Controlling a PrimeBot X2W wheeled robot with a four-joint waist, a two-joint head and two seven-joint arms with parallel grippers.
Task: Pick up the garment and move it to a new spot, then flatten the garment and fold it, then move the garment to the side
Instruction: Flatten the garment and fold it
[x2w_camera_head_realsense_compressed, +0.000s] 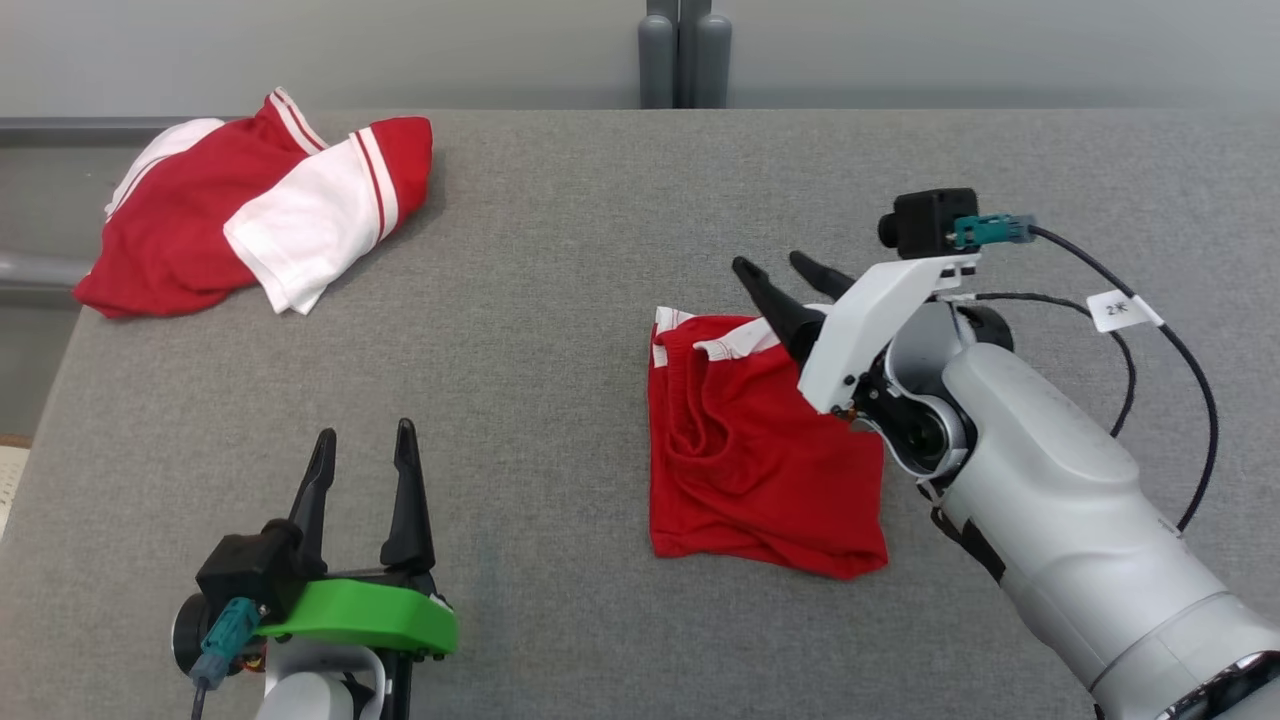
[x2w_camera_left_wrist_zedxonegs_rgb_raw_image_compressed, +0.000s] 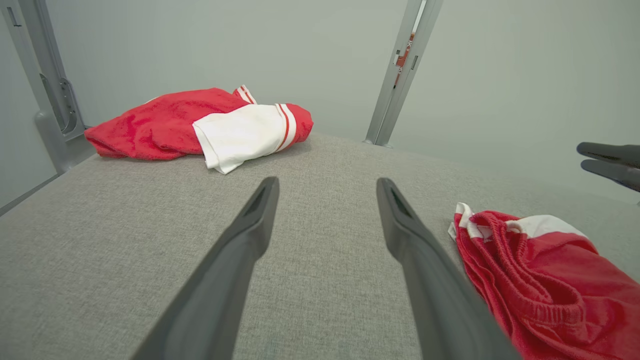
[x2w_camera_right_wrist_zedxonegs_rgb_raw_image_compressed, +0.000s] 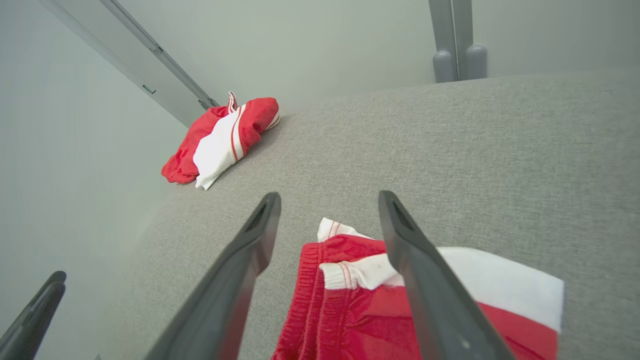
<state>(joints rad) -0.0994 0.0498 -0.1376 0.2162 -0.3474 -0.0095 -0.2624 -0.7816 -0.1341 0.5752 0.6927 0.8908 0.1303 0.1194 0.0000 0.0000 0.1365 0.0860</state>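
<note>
A red garment (x2w_camera_head_realsense_compressed: 750, 470) with white trim lies folded into a rough square on the grey table, right of centre. It also appears in the left wrist view (x2w_camera_left_wrist_zedxonegs_rgb_raw_image_compressed: 550, 280) and in the right wrist view (x2w_camera_right_wrist_zedxonegs_rgb_raw_image_compressed: 350, 300). My right gripper (x2w_camera_head_realsense_compressed: 770, 263) hovers open over the garment's far white-trimmed edge, holding nothing. In its own view the right gripper (x2w_camera_right_wrist_zedxonegs_rgb_raw_image_compressed: 329, 196) straddles that edge, raised off the cloth. My left gripper (x2w_camera_head_realsense_compressed: 365, 432) stands open and empty at the near left, apart from the garment, and its fingers spread over bare table in its own view (x2w_camera_left_wrist_zedxonegs_rgb_raw_image_compressed: 327, 182).
A second red and white garment (x2w_camera_head_realsense_compressed: 250, 210) lies bunched at the table's far left corner. The grey fabric table (x2w_camera_head_realsense_compressed: 560, 300) has free room between the two garments. A grey post (x2w_camera_head_realsense_compressed: 685, 55) stands behind the far edge. Cables trail from my right wrist.
</note>
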